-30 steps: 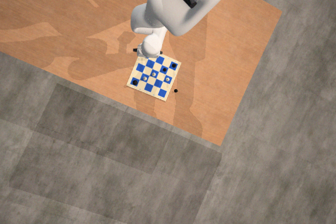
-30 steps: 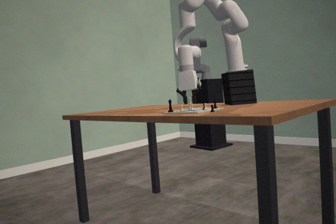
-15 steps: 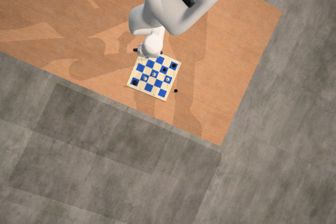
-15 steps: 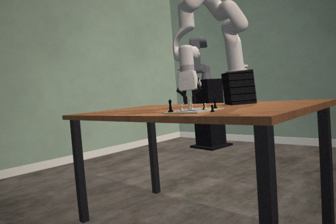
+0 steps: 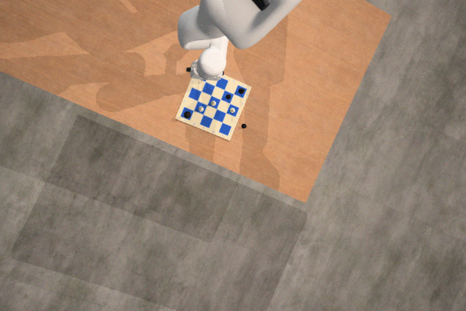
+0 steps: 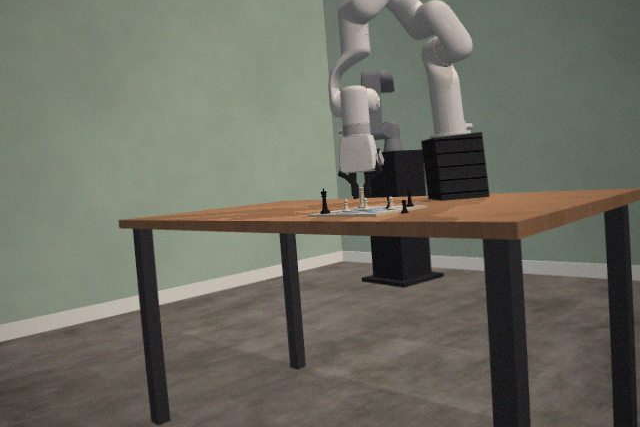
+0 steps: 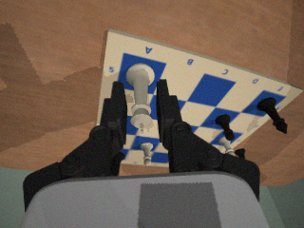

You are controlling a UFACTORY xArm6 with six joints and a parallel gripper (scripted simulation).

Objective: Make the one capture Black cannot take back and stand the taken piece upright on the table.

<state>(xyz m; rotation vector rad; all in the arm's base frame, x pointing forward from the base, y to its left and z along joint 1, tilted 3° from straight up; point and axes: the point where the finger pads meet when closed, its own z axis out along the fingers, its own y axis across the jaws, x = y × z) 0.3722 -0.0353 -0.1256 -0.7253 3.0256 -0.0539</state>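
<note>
At the left corner of the board (image 7: 177, 71), by the letter A, a tall white piece (image 7: 141, 76) is seen on a blue square. It is flanked by the gripper (image 7: 141, 89), with the jaws half closed. Whether the fingers touch it cannot be told. A small black piece (image 5: 243, 125) is stood on the table, just right of the board.
</note>
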